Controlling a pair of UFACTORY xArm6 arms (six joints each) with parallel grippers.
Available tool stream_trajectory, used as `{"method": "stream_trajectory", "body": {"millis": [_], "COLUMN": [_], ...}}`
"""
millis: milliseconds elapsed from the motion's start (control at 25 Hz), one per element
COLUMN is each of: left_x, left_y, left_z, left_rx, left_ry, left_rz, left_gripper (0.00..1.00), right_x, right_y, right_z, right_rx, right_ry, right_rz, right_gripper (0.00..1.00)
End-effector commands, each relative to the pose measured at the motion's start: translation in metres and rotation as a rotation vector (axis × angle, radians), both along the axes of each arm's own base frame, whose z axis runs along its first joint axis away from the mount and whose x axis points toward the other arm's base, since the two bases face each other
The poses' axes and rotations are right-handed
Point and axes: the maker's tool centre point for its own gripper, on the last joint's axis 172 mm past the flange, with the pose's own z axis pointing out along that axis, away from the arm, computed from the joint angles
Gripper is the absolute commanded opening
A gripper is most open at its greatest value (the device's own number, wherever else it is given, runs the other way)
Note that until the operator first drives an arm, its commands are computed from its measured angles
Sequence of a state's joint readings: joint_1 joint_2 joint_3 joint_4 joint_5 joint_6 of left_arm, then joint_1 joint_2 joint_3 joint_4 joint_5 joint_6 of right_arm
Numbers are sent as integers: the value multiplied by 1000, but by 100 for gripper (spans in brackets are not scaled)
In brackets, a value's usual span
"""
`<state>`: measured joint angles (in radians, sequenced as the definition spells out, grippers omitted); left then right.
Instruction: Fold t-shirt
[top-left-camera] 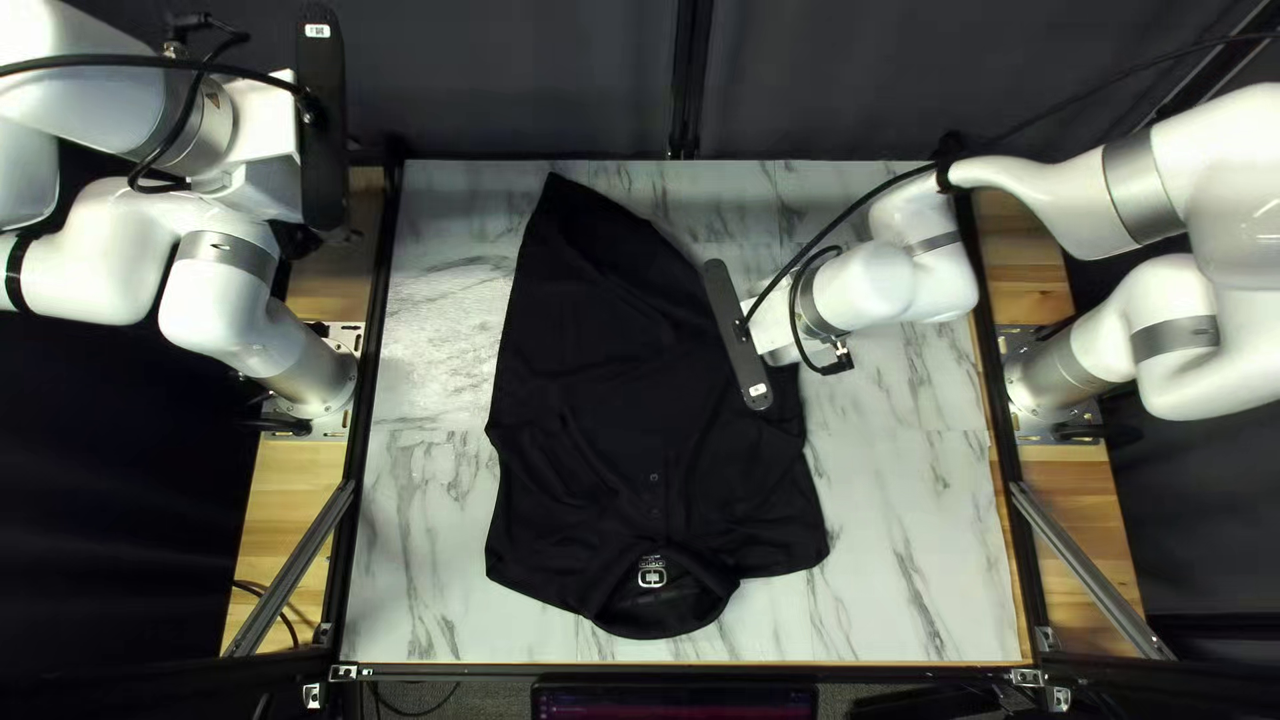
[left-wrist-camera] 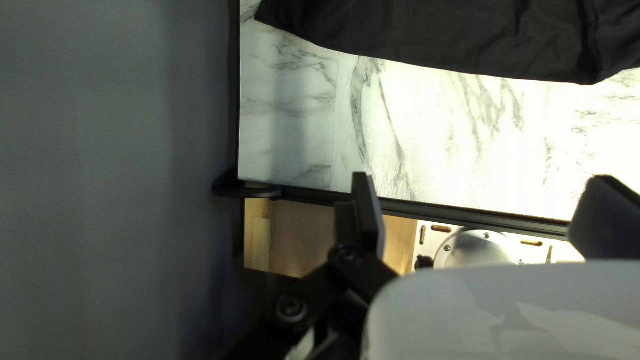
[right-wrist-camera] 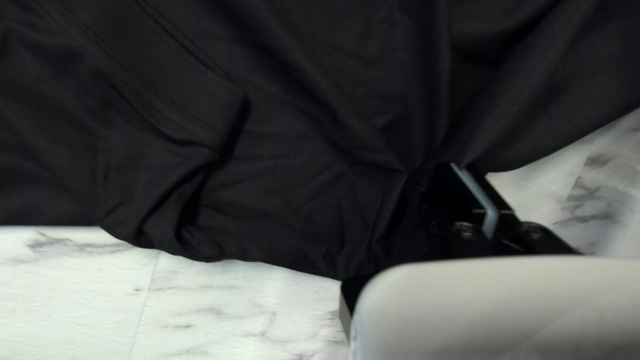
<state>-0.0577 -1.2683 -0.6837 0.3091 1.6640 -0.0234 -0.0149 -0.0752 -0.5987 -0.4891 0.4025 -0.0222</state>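
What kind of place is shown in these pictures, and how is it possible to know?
Probably a robotics lab's work cell: a left arm and a right arm stand at opposite sides of a marble-patterned table, with a dark curtain behind it.

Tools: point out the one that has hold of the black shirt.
The right arm's tool: folds of the black shirt gather at its closed fingers. The left arm's tool is open, apart from the cloth, over the table's edge.
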Motion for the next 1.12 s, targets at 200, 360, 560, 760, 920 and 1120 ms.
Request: {"method": "stream_trajectory", "body": {"millis": [200, 360, 560, 760, 920, 1120], "left_x": [0, 0, 0, 0, 0, 0], "left_y": [0, 0, 0, 0, 0, 0], "left_z": [0, 0, 0, 0, 0, 0], "left_rx": [0, 0, 0, 0, 0, 0], "left_ry": [0, 0, 0, 0, 0, 0], "left_rz": [0, 0, 0, 0, 0, 0], "left_gripper": [100, 100, 100, 100, 100, 100], "right_x": [3, 1, -4, -4, -4, 1], "right_y": [48, 68, 81, 81, 81, 101], "right_z": [8, 4, -5, -5, -5, 3], "right_rx": [-113, -130, -132, -132, -132, -165], "right_ry": [-81, -99, -107, -107, -107, -105], "right_rz": [83, 110, 131, 131, 131, 157], "right_gripper": [0, 0, 0, 0, 0, 0]}}
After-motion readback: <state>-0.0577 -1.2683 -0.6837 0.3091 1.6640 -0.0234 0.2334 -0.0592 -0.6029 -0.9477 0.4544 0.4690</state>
